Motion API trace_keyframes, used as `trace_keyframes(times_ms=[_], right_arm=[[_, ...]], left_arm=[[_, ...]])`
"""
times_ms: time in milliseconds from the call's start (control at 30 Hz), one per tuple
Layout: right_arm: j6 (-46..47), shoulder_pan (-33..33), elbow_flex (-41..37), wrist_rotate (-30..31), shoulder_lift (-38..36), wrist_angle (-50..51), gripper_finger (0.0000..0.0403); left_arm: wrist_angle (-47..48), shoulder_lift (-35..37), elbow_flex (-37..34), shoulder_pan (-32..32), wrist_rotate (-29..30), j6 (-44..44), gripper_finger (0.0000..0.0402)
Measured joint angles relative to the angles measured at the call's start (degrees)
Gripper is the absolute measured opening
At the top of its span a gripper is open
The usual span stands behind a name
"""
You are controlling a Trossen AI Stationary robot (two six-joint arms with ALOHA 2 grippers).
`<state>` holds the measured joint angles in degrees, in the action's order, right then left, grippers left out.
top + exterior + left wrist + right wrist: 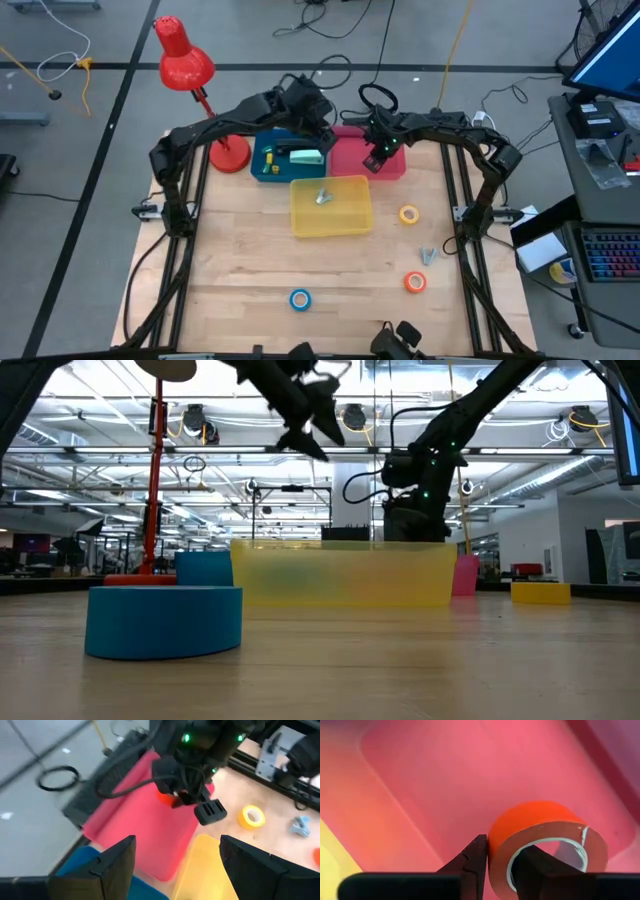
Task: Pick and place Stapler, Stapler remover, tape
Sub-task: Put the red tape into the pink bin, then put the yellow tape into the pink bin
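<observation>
Right hand (500, 857) in pink bin (445, 785), fingers astride wall of orange tape roll (540, 822); left hand (175, 865) released, nearby.

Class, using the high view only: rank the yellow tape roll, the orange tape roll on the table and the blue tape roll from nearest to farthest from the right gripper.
Measured from the right gripper, which is over the pink bin:
1. Yellow tape roll, on the table just right of the yellow bin.
2. Orange tape roll, nearer the front edge, on the right.
3. Blue tape roll, at the front, left of centre.
</observation>
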<state>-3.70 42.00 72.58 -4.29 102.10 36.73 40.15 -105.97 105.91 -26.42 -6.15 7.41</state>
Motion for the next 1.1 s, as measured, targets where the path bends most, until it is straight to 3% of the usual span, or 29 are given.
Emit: trace_keyframes(times_ms=[100,200,433,567,733,900,1100], right_arm=[[0.0,0.0,-1.0,0.0,0.0,-0.1,0.0081],[-0.2,0.0,-1.8,0.0,0.0,0.0,0.009],[-0.9,-0.4,-1.8,0.1,0.0,0.0,0.0147],[-1.1,-0.7,-1.8,4.3,-0.1,0.2,0.0192],[1.5,-0.7,-1.9,4.5,-2.9,-0.1,0.0221],[3.7,-2.2,-1.9,4.2,-9.2,4.1,0.0221],[8.0,-8.3,-2.0,4.1,-18.7,15.2,0.0213]], left_arm=[[-0.9,2.0,-1.2,1.7,5.7,0.7,0.0287],[-4.8,4.6,-7.0,2.8,6.3,3.2,0.0284],[-22.6,16.3,-29.5,6.4,6.0,11.0,0.0286],[-32.7,24.5,-41.1,10.0,8.4,14.4,0.0284],[-40.4,33.3,-52.4,18.2,14.9,19.2,0.028],[-44.8,39.2,-60.7,29.5,25.4,23.5,0.0286],[-48.1,41.3,-65.0,42.2,36.1,22.1,0.0285]])
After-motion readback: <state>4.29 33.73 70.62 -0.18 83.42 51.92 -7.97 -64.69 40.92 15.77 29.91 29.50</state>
